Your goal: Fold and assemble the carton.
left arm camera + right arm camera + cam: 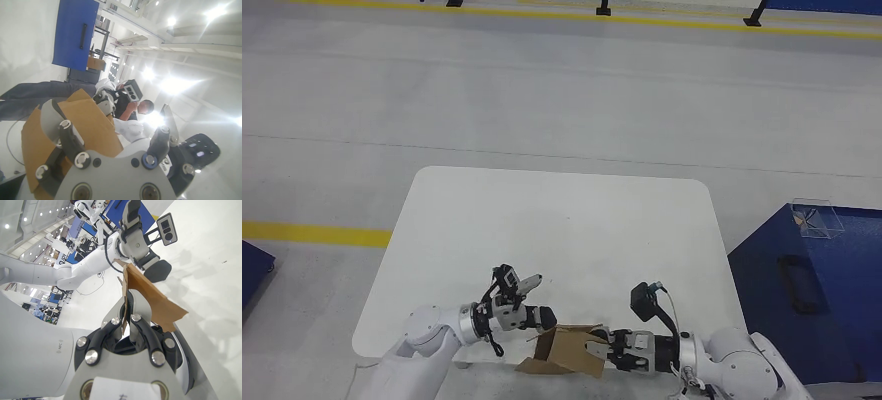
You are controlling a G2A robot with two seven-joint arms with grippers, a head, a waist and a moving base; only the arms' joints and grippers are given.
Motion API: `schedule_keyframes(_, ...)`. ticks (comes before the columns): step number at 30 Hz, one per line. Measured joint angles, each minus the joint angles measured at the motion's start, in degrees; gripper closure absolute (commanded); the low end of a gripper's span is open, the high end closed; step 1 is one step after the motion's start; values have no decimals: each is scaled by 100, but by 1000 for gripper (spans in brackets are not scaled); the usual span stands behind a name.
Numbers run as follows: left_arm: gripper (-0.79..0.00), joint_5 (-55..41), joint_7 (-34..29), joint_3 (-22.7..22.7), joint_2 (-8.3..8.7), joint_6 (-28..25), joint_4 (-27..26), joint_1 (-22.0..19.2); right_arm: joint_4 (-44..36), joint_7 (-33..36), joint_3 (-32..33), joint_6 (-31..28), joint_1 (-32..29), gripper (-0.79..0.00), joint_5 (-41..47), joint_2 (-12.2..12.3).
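- My left gripper point(535, 300) hangs over the left half of the table's point(562, 220) near edge. It is spread wide and grips nothing. One grey pad point(48, 113) lies against a brown panel, and the other finger stands well clear of the board.
- The carton point(570, 350) is held up off the table at the middle of that near edge, between my two grippers. It is brown corrugated board, only partly opened, with loose flaps sticking out and no box shape formed. I judge the task to be at an early stage.
- My right gripper point(600, 350) sits on the right half of the same near edge. It is clamped on the rim of one panel, with the board pinched thin between both fingers point(140, 308).
- As I read it, the step in hand is for the right side to anchor the carton while the left pad swings a panel round its crease.
- To do it well, I should hold the right pinch firm and steady. It has only a narrow strip of board, so the carton could pivot or slip out under a sideways push.
- With the left, I should press using the flat of the pad, close to the score line rather than out at a flap's free corner. That way the board bends where it is meant to instead of buckling.
- The push should be square to the panel and gentle. The board's edge near my right fingers looks ragged and may tear.
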Motion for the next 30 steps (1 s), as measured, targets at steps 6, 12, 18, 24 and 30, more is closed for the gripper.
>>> schedule_keyframes(6,-785,1657,485,-526,193,-1106,-767,325,-145,165,458,96,-48,0,210,74)
schedule_keyframes(12,-785,3557,1349,-1011,367,-1268,-2139,1148,-206,323,864,158,-144,0,332,138)
schedule_keyframes(18,-785,5274,1838,-839,434,-1016,-3002,1678,-162,389,1011,176,-177,0,466,171)
schedule_keyframes(24,-785,6142,2135,-584,444,-595,-3295,1792,-171,546,939,196,-150,0,420,196)
schedule_keyframes(30,-785,6719,2122,-370,459,-404,-3376,1721,-50,711,715,156,-31,0,627,205)
